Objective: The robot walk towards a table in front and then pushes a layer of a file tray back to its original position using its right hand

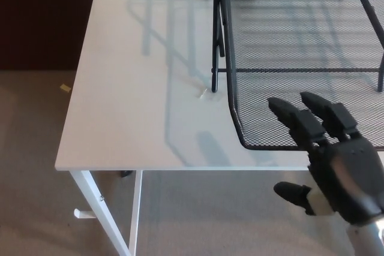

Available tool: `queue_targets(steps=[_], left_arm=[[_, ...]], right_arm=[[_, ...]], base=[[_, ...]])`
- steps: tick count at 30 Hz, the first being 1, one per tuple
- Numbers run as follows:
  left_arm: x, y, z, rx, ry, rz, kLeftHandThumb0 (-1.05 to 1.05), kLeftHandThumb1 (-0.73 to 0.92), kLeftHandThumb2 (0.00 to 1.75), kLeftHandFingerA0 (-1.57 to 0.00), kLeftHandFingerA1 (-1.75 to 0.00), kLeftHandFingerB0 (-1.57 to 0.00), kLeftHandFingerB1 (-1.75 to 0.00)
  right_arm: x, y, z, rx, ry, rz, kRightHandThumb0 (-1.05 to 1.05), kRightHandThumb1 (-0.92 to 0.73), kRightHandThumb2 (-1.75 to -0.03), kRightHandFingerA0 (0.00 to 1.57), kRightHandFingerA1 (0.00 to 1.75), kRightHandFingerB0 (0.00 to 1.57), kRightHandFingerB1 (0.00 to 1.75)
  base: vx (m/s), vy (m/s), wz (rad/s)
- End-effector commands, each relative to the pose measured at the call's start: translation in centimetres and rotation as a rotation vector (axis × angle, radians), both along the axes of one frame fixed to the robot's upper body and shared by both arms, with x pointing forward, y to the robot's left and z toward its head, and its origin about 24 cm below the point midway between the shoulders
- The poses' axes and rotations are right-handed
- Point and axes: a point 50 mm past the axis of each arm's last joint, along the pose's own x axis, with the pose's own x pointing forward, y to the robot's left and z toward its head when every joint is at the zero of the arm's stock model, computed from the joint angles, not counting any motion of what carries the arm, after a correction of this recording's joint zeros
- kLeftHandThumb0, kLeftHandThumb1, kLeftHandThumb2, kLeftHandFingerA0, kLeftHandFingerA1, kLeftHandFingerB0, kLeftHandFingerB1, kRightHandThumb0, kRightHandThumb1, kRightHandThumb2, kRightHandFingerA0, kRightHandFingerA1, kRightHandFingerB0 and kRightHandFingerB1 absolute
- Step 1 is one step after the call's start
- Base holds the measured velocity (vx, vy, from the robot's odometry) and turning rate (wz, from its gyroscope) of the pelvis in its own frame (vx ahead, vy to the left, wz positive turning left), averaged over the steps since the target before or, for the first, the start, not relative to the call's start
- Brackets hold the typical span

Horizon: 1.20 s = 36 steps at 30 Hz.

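Here the right robot hand (329, 163), fingers spread, overlaps the mesh tray (288, 58) front rim on the table (138, 106).

I see only my right hand (333, 163), entering from the lower right corner of the head view with its back facing the camera. Its two thick fingers (297, 121) are extended forward and spread slightly apart, the thumb (294, 193) is held out to the left below them, and the hand holds nothing
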Motion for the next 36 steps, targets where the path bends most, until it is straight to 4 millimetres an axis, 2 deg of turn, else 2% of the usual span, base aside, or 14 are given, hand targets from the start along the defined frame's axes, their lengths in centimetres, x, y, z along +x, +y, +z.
queue_targets(steps=[1,14,15,17,18,19,21,22,28,30,32,33,34,36], left_arm=[[0.0,1.4,0.8,0.025,0.044,0.012,-0.29,0.46,0.63,-0.47,-0.45,-0.36,-0.39],[0.4,1.3,1.0,0.035,0.041,-0.009,-0.31,0.46,0.64,-0.46,-0.46,-0.36,-0.4],[0.4,1.3,1.0,0.046,0.043,-0.015,-0.32,0.46,0.64,-0.46,-0.46,-0.36,-0.4],[0.5,1.3,1.1,0.051,0.043,-0.017,-0.31,0.46,0.64,-0.47,-0.46,-0.36,-0.4],[0.5,1.3,1.1,0.049,0.045,-0.021,-0.31,0.46,0.64,-0.46,-0.46,-0.36,-0.4],[0.4,1.3,1.0,0.05,0.046,-0.022,-0.31,0.46,0.64,-0.47,-0.46,-0.37,-0.4],[0.4,1.3,1.0,0.051,0.046,-0.022,-0.31,0.46,0.64,-0.47,-0.46,-0.37,-0.4],[0.4,1.3,1.0,0.049,0.047,-0.018,-0.31,0.46,0.64,-0.49,-0.47,-0.38,-0.41],[0.4,1.3,1.0,0.049,0.047,-0.018,-0.31,0.46,0.64,-0.49,-0.47,-0.38,-0.41],[0.4,1.3,1.0,0.029,0.039,-0.009,-0.3,0.46,0.63,-0.48,-0.47,-0.38,-0.41],[0.5,1.3,1.1,0.034,0.04,-0.017,-0.3,0.47,0.64,-0.47,-0.47,-0.37,-0.41],[0.5,1.3,1.1,0.039,0.042,-0.025,-0.31,0.47,0.64,-0.47,-0.47,-0.38,-0.41],[0.5,1.3,1.1,0.04,0.043,-0.026,-0.31,0.46,0.64,-0.48,-0.47,-0.38,-0.42],[0.6,1.3,1.2,0.041,0.04,-0.029,-0.31,0.46,0.64,-0.49,-0.47,-0.39,-0.42]], right_arm=[[2.0,-1.0,-0.6,-0.192,-0.055,-0.138,-0.29,-0.17,-0.79,0.03,0.52,0.0,0.48],[4.2,-1.0,-0.7,-0.248,-0.085,-0.163,-0.29,-0.14,-0.77,0.03,0.52,0.0,0.47],[4.4,-0.9,-0.5,-0.247,-0.1,-0.164,-0.55,-0.38,-0.54,0.07,0.29,0.18,0.29],[4.5,-0.8,-0.4,-0.246,-0.114,-0.165,-0.55,-0.38,-0.54,0.07,0.29,0.18,0.29],[4.5,-0.8,-0.2,-0.248,-0.123,-0.166,-0.54,-0.35,-0.69,0.05,0.29,0.13,0.37],[4.6,-0.7,0.2,-0.252,-0.139,-0.169,-0.29,-0.1,-0.75,0.03,0.53,0.0,0.47],[4.7,-0.7,0.3,-0.254,-0.146,-0.171,-0.29,-0.1,-0.75,0.03,0.53,0.0,0.47],[4.9,-0.6,0.7,-0.249,-0.164,-0.167,-0.55,-0.37,-0.52,0.07,0.3,0.18,0.28],[5.0,-0.6,0.8,-0.249,-0.168,-0.169,-0.55,-0.37,-0.52,0.07,0.3,0.18,0.28],[6.1,-0.5,2.1,-0.257,-0.216,-0.181,-0.57,-0.36,-0.52,0.04,0.31,0.15,0.27],[6.4,-0.5,2.1,-0.264,-0.217,-0.185,-0.57,-0.36,-0.52,0.05,0.31,0.15,0.27],[6.5,-0.5,2.2,-0.26,-0.222,-0.184,-0.56,-0.35,-0.51,0.07,0.31,0.16,0.27],[6.8,-0.6,2.2,-0.265,-0.223,-0.186,-0.28,-0.05,-0.72,0.03,0.53,0.0,0.48],[7.2,-0.6,2.4,-0.273,-0.231,-0.189,-0.28,-0.05,-0.72,0.03,0.53,0.0,0.48]], base=[[0.0,0.0,0.0],[0.0,0.0,0.0],[0.0,0.0,0.0],[0.0,0.0,0.0],[0.0,0.0,0.0],[0.0,0.0,0.0],[0.0,0.0,0.0],[0.0,0.0,0.0],[0.0,0.0,0.0],[0.0,0.0,0.0],[0.0,0.0,0.0],[0.0,0.0,0.0],[0.0,0.0,0.0],[0.0,0.0,0.0]])
